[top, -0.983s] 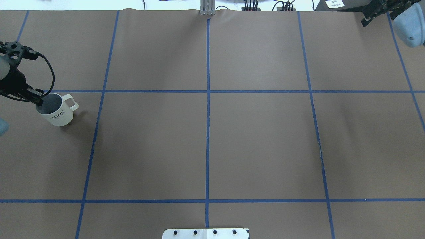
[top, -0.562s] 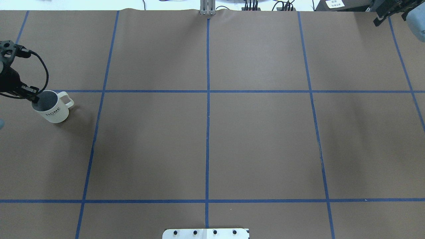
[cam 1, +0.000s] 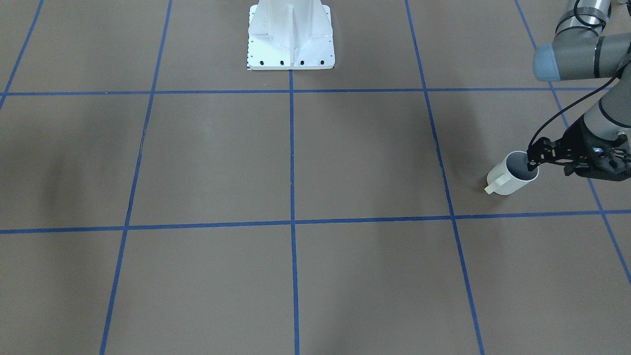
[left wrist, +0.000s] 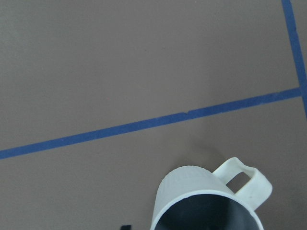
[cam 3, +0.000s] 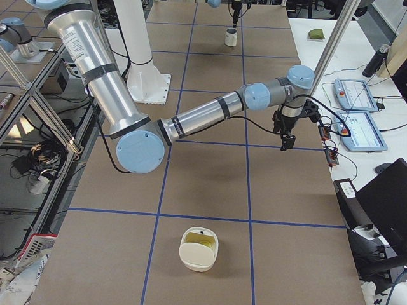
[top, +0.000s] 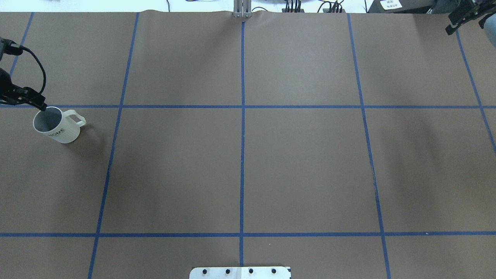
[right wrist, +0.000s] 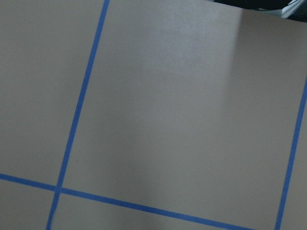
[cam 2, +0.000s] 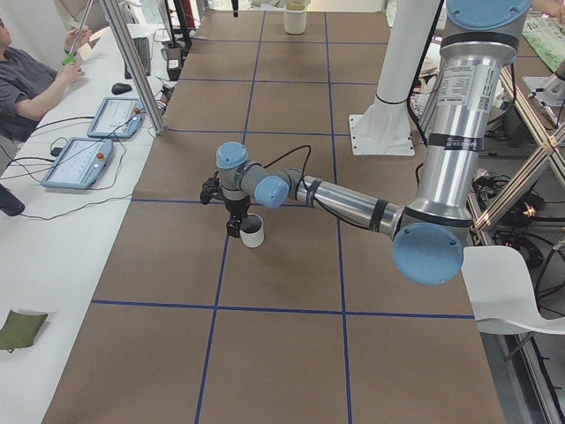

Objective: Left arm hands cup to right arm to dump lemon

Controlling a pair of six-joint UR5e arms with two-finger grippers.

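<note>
Cream cup [cam 1: 503,183] near right side of front view, left pincer [cam 1: 532,165] at its rim (pinching or merely touching, cannot tell). Overhead: cup interior grey, no lemon seen; right pincer [top: 451,26] well apart at far corner, spread or not unclear. Risk: thin rim hold slips on long carry, cup tips before handover.

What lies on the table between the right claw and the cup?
Nothing: in the overhead view only bare brown table with blue tape lines stretches between the right claw and the cup.
</note>
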